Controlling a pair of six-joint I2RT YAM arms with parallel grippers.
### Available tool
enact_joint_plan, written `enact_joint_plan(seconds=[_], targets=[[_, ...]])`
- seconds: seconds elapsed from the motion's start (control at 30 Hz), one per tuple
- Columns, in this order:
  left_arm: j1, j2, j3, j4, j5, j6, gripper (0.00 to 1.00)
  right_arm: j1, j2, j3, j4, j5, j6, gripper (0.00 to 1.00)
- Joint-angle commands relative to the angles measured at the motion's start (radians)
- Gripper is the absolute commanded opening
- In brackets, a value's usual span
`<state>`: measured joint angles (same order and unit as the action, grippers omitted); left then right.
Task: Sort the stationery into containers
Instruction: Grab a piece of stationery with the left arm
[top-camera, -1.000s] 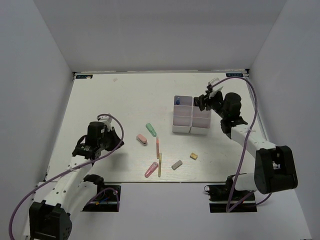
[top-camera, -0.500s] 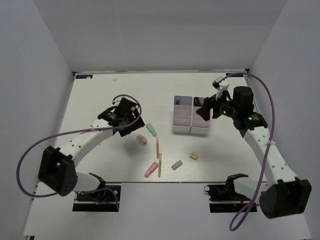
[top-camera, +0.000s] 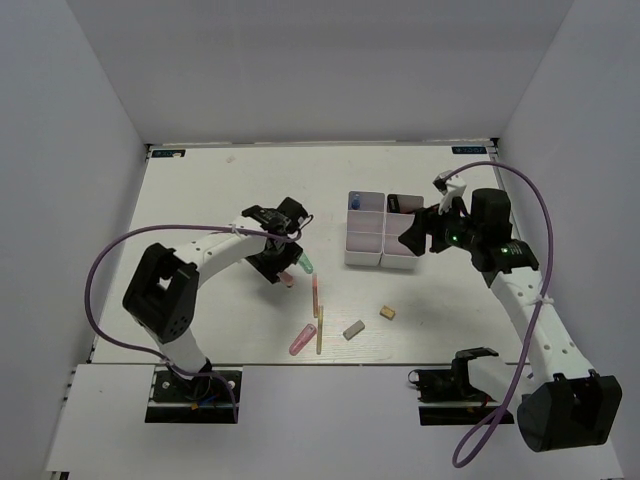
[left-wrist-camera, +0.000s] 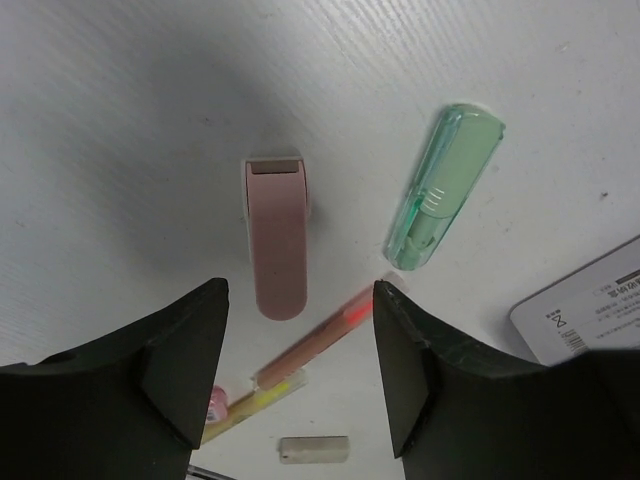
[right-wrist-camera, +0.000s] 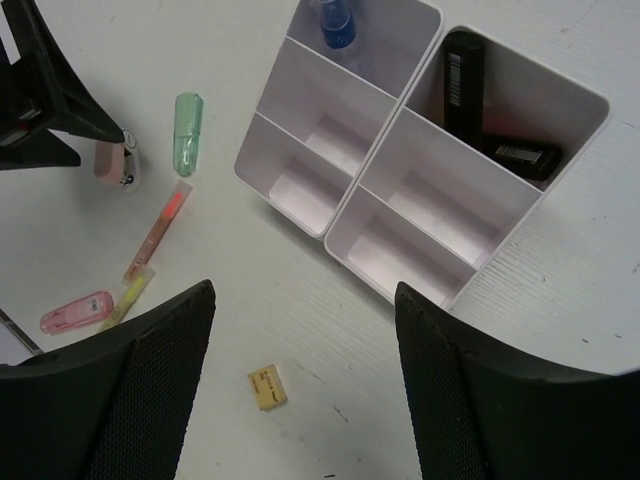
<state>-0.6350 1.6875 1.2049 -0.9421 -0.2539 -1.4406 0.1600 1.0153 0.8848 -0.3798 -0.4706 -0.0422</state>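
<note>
The containers (top-camera: 366, 240) (right-wrist-camera: 400, 128) stand right of centre; a blue-capped tube (right-wrist-camera: 335, 25) and two black markers (right-wrist-camera: 465, 80) lie in the far bins. My left gripper (top-camera: 288, 268) (left-wrist-camera: 300, 290) hangs open just above a pink stapler (left-wrist-camera: 277, 235), with a green marker (left-wrist-camera: 445, 185) (top-camera: 303, 262) beside it. A pink stick (left-wrist-camera: 320, 340) (top-camera: 315, 295), a yellow stick (top-camera: 320, 335) (right-wrist-camera: 128, 295), a pink marker (top-camera: 302, 340) (right-wrist-camera: 77, 312), a grey eraser (top-camera: 353, 329) (left-wrist-camera: 313, 449) and a tan eraser (top-camera: 387, 312) (right-wrist-camera: 266, 387) lie loose. My right gripper (top-camera: 410, 238) (right-wrist-camera: 303, 288) is open and empty above the bins' near end.
White walls enclose the table on three sides. The four nearer bins (right-wrist-camera: 310, 185) hold nothing. The left arm's purple cable (top-camera: 110, 260) arcs over the left half of the table.
My left arm has swung from the near left to above the pink stapler, and its jaws have opened. My right gripper has drawn back from the far bins toward their near end.
</note>
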Motion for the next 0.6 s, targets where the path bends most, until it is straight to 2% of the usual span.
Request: enact_joint_plan(seconds=[0.0, 0.3, 0.4, 0.43, 0.57], targets=[[-0.009, 0.008, -0.011, -0.003, -0.009, -0.102, 0.69, -0.014, -0.023, -0.004, 0.01, 0.007, 0.012, 0.75], [-0.011, 0.08, -0.037, 0.045, 0.021, -0.101, 0.64, -0.048, -0.033, -0.007, 0.005, 0.009, 0.01, 0.75], [-0.009, 0.084, -0.047, 0.069, 0.03, -0.089, 0.45, -0.054, -0.029, -0.01, 0.006, 0.006, 0.01, 0.75], [-0.009, 0.087, -0.048, 0.078, 0.031, -0.083, 0.3, -0.057, -0.029, -0.009, 0.007, 0.004, 0.01, 0.75], [-0.015, 0.058, -0.027, 0.075, 0.038, -0.058, 0.12, -0.066, -0.029, -0.012, 0.009, -0.006, 0.016, 0.75]])
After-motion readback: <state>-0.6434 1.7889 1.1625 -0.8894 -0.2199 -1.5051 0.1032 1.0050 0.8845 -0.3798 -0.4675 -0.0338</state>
